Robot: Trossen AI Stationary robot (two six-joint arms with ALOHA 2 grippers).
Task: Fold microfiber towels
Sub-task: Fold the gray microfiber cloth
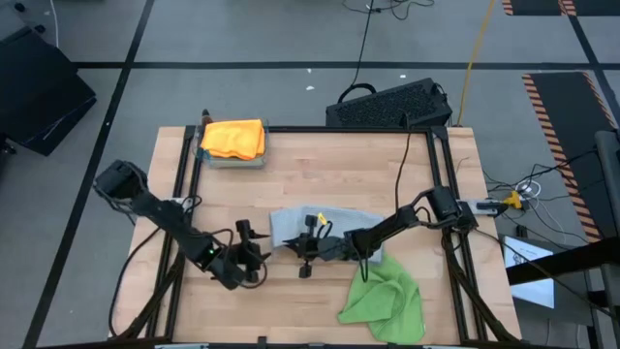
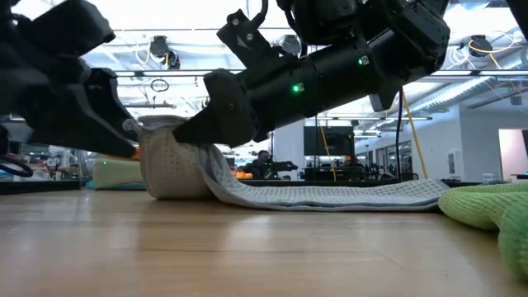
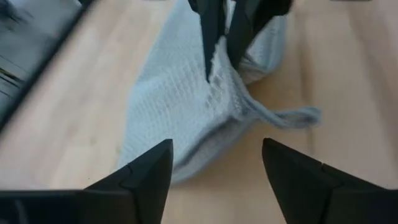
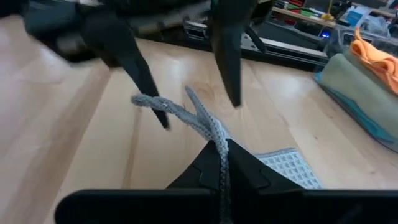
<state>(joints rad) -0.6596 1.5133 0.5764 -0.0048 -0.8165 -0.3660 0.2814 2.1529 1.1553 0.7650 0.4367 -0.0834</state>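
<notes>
Left gripper (image 1: 254, 254) sits low over the table's front-left area, fingers (image 3: 146, 171) spread apart with nothing between them, just beside the left edge of the light grey towel (image 1: 291, 225). That towel lies near the table (image 1: 320, 170) centre, partly bunched. Right gripper (image 1: 312, 244) is clamped on a pinched ridge of the grey towel. A bright green towel (image 1: 387, 296) lies crumpled at front right. An orange towel (image 1: 233, 138) tops a folded stack at the back left.
</notes>
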